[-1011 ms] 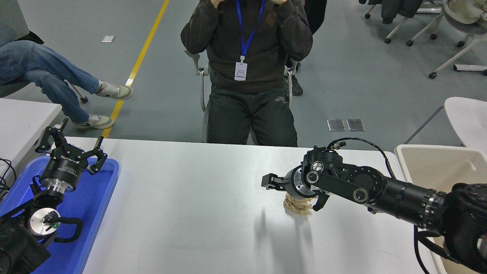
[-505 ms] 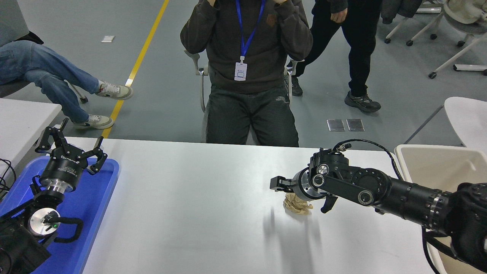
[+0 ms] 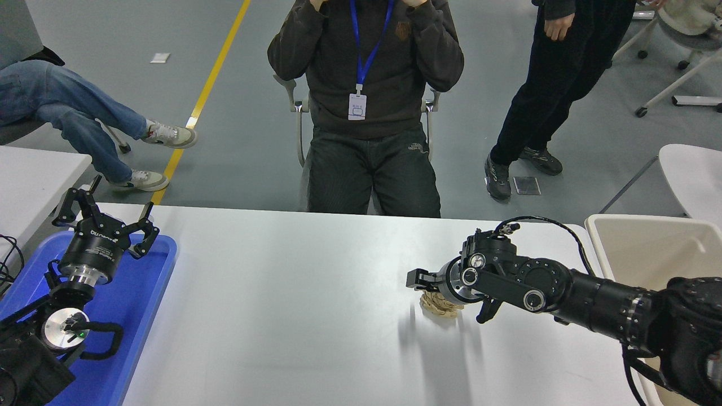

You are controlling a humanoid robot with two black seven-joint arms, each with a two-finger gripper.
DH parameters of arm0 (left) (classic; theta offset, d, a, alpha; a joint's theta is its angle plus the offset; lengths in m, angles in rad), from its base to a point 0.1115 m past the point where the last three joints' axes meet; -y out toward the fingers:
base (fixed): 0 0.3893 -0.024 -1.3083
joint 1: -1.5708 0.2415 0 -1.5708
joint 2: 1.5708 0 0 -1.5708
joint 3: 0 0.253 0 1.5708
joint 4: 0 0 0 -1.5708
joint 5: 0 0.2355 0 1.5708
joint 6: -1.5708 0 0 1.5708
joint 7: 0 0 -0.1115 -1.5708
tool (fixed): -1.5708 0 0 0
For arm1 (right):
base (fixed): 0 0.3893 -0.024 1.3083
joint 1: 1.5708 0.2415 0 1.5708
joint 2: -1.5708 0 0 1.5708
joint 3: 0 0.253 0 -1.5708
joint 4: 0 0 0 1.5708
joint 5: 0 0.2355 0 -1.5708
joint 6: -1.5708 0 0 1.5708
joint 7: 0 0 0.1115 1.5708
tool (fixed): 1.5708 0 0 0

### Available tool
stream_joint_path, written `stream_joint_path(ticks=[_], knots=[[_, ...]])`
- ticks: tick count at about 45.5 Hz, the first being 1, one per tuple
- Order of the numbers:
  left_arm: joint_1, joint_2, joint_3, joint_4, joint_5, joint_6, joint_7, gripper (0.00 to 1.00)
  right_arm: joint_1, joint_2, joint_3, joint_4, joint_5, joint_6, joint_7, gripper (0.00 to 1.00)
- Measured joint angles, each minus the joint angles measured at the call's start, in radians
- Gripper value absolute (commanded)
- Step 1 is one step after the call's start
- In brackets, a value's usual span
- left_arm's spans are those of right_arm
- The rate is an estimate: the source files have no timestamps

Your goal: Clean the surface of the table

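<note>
The table surface [image 3: 282, 299] is a wide white top. On its right half lies a small crumpled beige wad [image 3: 437, 305]. My right gripper [image 3: 448, 296] hangs open directly over the wad, one finger to its left and the other to its right, and the gripper body hides the wad's far part. Whether the fingers touch the wad I cannot tell. My left gripper [image 3: 105, 223] stays parked open at the lower left, above the blue tray [image 3: 148, 293].
A beige bin [image 3: 648, 245] stands off the table's right end, behind my right arm. One person [image 3: 366, 84] sits at the far side, another stands at the top right, and a third sits at the far left.
My right gripper has shifted a little to the right and lowered over the wad, which stays in place. A standing person has walked in at the top right.
</note>
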Motion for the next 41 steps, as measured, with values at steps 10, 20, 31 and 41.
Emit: stream_joint_path(ticks=[10, 20, 31, 41], knots=[[0.0, 0.0, 0.0, 0.0, 0.0, 0.0, 0.0, 1.0, 0.009, 0.021, -0.05, -0.028, -0.001, -0.004, 0.031, 0.93], [0.0, 0.0, 0.0, 0.001, 0.0, 0.0, 0.0, 1.0, 0.011, 0.03, -0.073, -0.046, -0.001, -0.005, 0.047, 0.73], [0.0, 0.0, 0.0, 0.001, 0.0, 0.0, 0.0, 1.0, 0.018, 0.032, -0.102, -0.056, 0.0, -0.006, 0.051, 0.14], [0.0, 0.0, 0.0, 0.0, 0.0, 0.0, 0.0, 1.0, 0.024, 0.034, -0.122, -0.059, 0.002, -0.007, 0.05, 0.0]])
